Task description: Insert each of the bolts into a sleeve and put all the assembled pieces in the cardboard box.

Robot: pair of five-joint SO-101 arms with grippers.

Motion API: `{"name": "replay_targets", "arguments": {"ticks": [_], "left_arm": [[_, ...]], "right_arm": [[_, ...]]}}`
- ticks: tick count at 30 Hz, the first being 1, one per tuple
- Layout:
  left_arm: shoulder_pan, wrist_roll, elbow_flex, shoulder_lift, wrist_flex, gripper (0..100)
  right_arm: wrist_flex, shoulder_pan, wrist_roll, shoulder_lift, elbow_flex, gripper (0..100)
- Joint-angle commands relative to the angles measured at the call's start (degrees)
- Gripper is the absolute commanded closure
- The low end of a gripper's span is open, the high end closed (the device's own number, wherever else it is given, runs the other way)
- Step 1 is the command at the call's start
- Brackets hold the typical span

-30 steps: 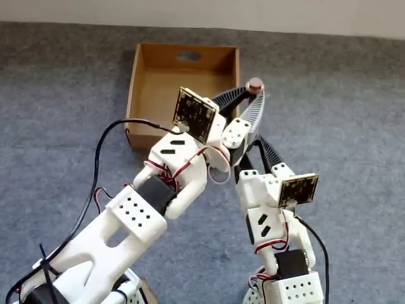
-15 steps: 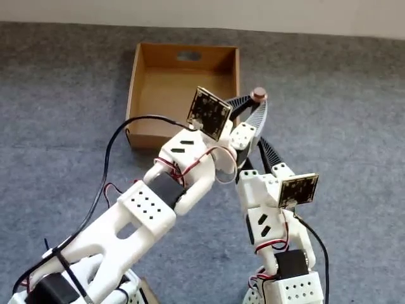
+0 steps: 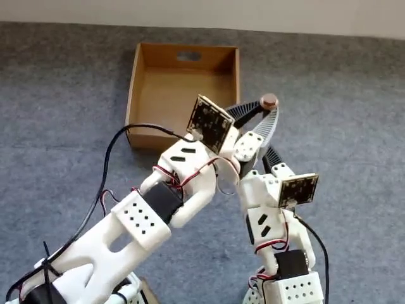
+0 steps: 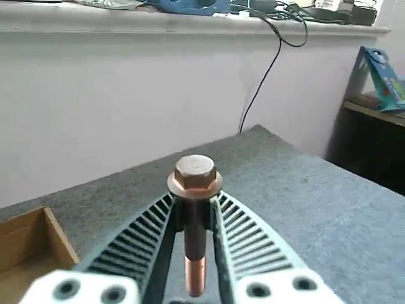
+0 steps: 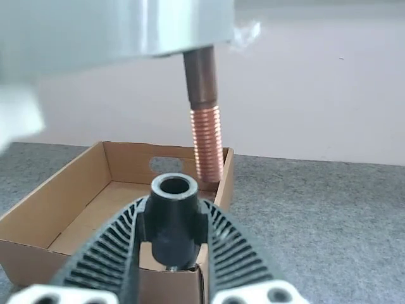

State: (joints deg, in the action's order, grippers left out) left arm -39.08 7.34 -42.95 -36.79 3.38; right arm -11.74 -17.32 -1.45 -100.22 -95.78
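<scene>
My left gripper [image 4: 195, 209] is shut on a copper bolt [image 4: 195, 218], held upright with its flanged hex head [image 3: 269, 101] on top, in the air just right of the cardboard box [image 3: 147, 104]. My right gripper [image 5: 172, 218] is shut on a black sleeve [image 5: 173, 215] with its bore facing up. In the right wrist view the copper bolt's threaded end [image 5: 206, 142] hangs just above and slightly behind the sleeve's opening. The cardboard box [image 5: 76, 202] lies open beyond the sleeve, with nothing seen inside.
Grey carpet covers the table [image 3: 342, 114]. A light wall [image 4: 126, 88] runs along the far edge. The left arm's body [image 3: 164, 196] crosses close beside the right arm [image 3: 278, 209], and a black cable [image 3: 107, 158] loops to the left.
The left gripper has carried the bolt to the right, away from the box's right wall, and now it hangs over the right gripper. The right arm stayed still.
</scene>
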Motion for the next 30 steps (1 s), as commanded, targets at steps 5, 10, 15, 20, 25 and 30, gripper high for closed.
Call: {"name": "replay_targets", "arguments": {"ticks": [5, 10, 15, 20, 25, 30], "left_arm": [[1.5, 0.5, 3.2, -2.5, 0.1, 99], [1.5, 0.4, 5.0, -2.5, 8.2, 99], [3.6, 0.4, 11.0, -2.2, 17.1, 99], [5.3, 0.4, 14.1, -2.1, 20.9, 99], [4.8, 0.4, 13.8, -1.9, 20.7, 99], [4.8, 0.4, 14.5, 2.1, 20.6, 99]], "right_arm": [[1.2, -0.5, -0.1, -0.3, -2.2, 99.0], [1.2, -0.5, -0.1, -0.3, -2.2, 99.0], [1.2, -0.5, -0.1, -0.3, -2.2, 99.0], [1.2, -0.5, -0.1, -0.3, -2.2, 99.0], [1.2, -0.5, -0.1, -0.3, -2.2, 99.0], [1.2, -0.5, -0.1, -0.3, -2.2, 99.0]]}}
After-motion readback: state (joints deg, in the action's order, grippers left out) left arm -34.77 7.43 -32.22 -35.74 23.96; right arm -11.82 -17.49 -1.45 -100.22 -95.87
